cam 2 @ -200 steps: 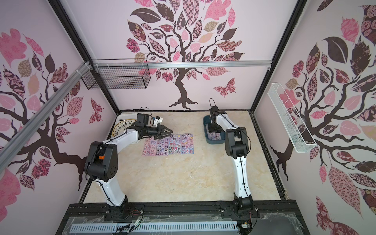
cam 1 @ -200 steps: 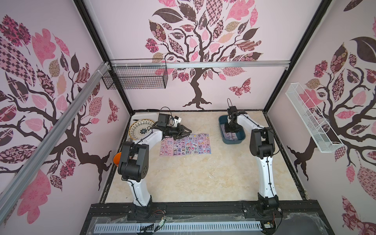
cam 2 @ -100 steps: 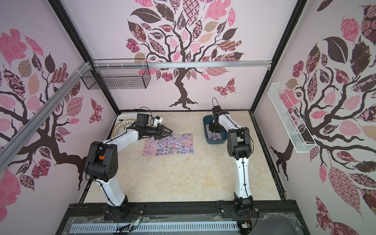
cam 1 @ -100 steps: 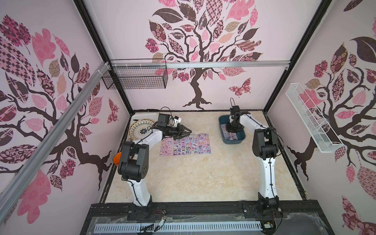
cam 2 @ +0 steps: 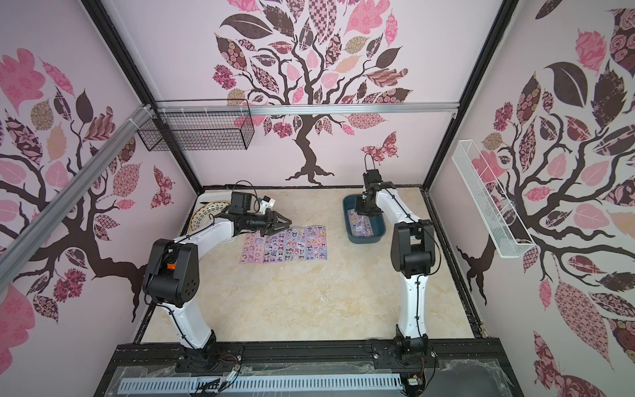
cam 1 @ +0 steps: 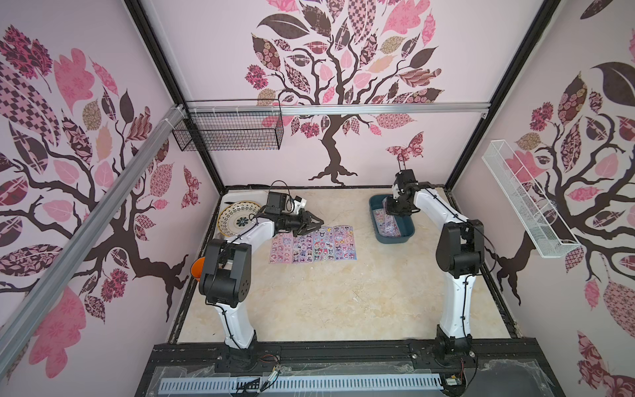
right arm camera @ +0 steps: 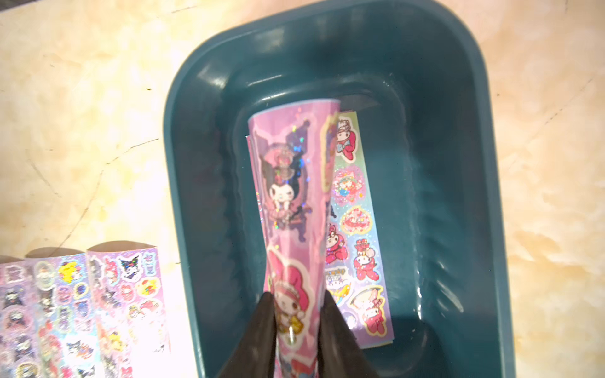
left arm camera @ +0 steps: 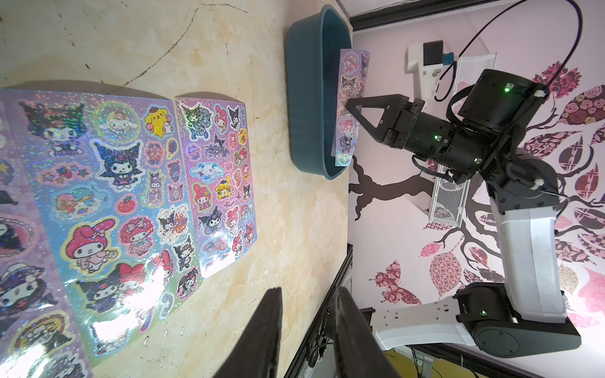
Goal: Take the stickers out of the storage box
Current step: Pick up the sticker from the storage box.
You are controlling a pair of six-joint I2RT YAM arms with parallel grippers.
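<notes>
Teal plastic makes up the storage box (cam 1: 395, 239), which sits at the far right of the beige bench (cam 1: 343, 302). It is well apart from the stickers (cam 1: 312, 244) laid flat side by side mid-bench. Over the box, the right arm's jaws pinch a pink sheet (right arm camera: 288, 196), curled between them and raised to about rim height. It partly hides more sheets (right arm camera: 357, 245) lying flat on the box floor. In both top views the right arm (cam 1: 443, 220) covers the box's far end. The left arm's jaws stand spread with nothing between them, over the middle of the row's far edge. A patterned plate (cam 1: 238, 218) lies in a white tray (cam 1: 240, 193) at the far left, partly covered by the left arm (cam 1: 251, 233). A black wire basket (cam 1: 228, 130) hangs on the far wall and a white one (cam 1: 525, 199) on the right wall.
</notes>
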